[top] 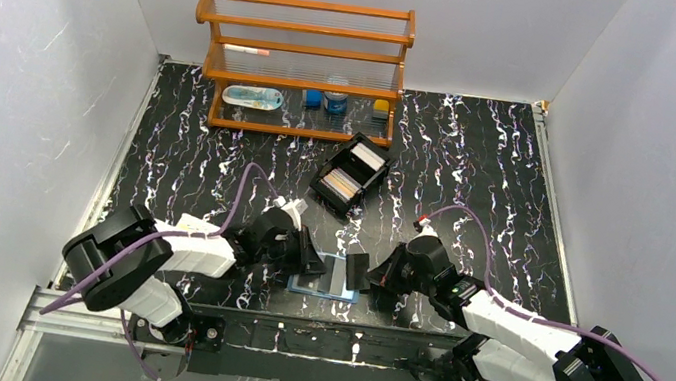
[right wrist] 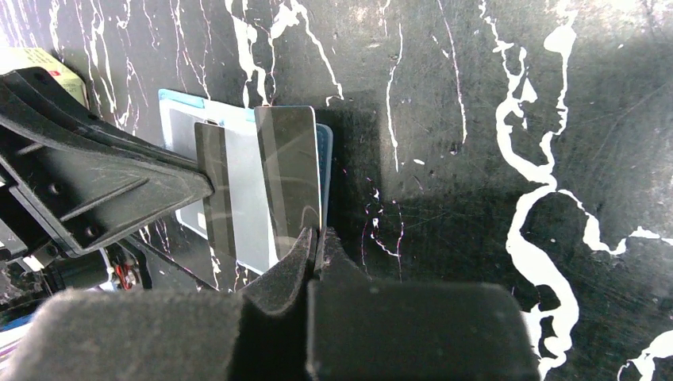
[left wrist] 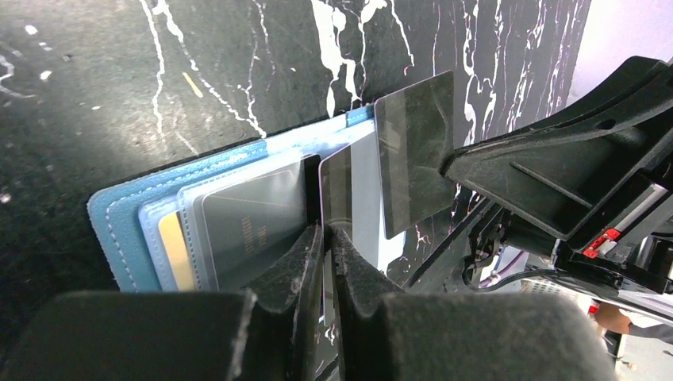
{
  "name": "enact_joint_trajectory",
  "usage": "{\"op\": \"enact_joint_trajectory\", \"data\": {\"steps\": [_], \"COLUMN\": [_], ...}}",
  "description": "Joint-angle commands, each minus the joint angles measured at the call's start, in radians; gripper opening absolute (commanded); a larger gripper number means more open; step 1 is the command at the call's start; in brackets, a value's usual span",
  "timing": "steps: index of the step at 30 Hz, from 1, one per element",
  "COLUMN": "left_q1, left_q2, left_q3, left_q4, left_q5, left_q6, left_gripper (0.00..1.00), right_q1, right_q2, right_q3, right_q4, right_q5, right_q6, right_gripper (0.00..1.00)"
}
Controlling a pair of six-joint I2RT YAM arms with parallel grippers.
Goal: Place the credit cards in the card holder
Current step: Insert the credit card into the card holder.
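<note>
The blue card holder (top: 321, 290) lies open on the table between my two grippers. The left wrist view shows its blue cover (left wrist: 119, 230), clear sleeves and a yellowish slot. My left gripper (top: 310, 259) (left wrist: 327, 232) is shut on a grey credit card with a dark stripe (left wrist: 349, 186) and holds it on edge over the holder. My right gripper (top: 357, 270) (right wrist: 317, 234) is shut on a second, darker credit card (right wrist: 290, 171), upright beside the first. That card also shows in the left wrist view (left wrist: 413, 151). More card stacks sit in a black box (top: 351, 174).
The black two-compartment box stands behind the holder, mid-table. A wooden rack (top: 302, 64) with small items stands at the back. A cream packet (right wrist: 32, 59) shows at the top left of the right wrist view. White walls close in both sides.
</note>
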Motion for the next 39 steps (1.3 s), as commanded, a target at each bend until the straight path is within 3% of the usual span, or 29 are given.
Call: {"op": "enact_joint_trajectory", "data": {"steps": [1, 6, 13, 19, 39], "left_q1": [-0.03, -0.039, -0.039, -0.041, -0.083], "left_q2": [0.045, 0.04, -0.041, -0.092, 0.016], "left_q3": [0.028, 0.027, 0.034, 0.066, 0.133], "left_q4": [-0.045, -0.068, -0.178, -0.228, -0.169], "left_q5": [-0.035, -0.067, -0.128, -0.123, -0.035], "left_q6": [0.034, 0.028, 0.037, 0.044, 0.031], "left_gripper": [0.09, 0.15, 0.32, 0.4, 0.43], "right_q1": [0.0, 0.0, 0.0, 0.001, 0.0], "right_q2": [0.004, -0.026, -0.215, -0.315, -0.181], "right_q3": [-0.019, -0.019, 0.036, 0.035, -0.061], "right_q4": [0.01, 0.02, -0.153, -0.218, 0.014], "right_q5": [0.007, -0.005, 0.042, 0.037, -0.047], "right_q6": [-0.004, 0.008, -0.004, 0.009, 0.074], "right_gripper": [0.0, 0.0, 0.0, 0.0, 0.0]}}
